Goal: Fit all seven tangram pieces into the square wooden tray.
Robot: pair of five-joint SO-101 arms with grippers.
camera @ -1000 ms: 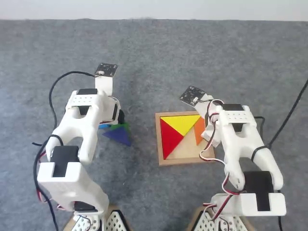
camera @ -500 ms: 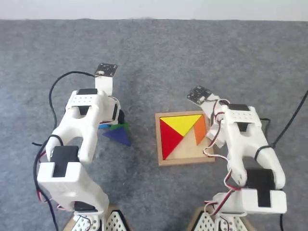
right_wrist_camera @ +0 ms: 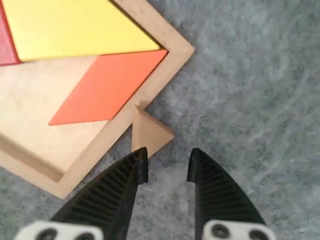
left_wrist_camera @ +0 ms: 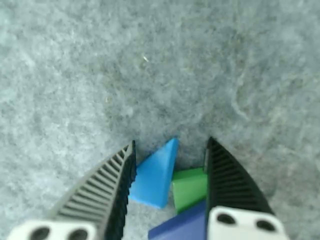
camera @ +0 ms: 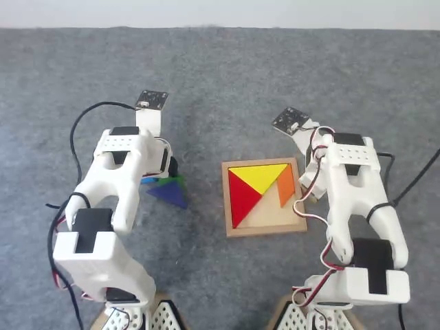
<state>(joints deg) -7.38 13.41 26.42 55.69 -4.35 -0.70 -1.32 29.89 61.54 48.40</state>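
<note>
Your right hand has swung outward off the right edge of the square wooden tray and now hangs over the bench just beside it. The left side has not shifted.

That right hand is released and empty, its jaws parted just short of a plain wooden triangle that touches the tray's outer rim. Your left hand is also released, and straddles a light blue triangle and a green piece.

Expect every piece to be light, stiff and thin, likely with smooth faces. Some lie flat on soft grey felt, so little edge stands up to grip. Squeezing two slanted sides of a triangle would probably squirt it out, so take it from the long side to the opposite corner, low down.

By count, one tray holds three pieces: a red triangle, a yellow triangle and an orange parallelogram. Four lie outside it: the wooden triangle, the light blue one, the green piece and a dark blue triangle. That makes seven.
</note>
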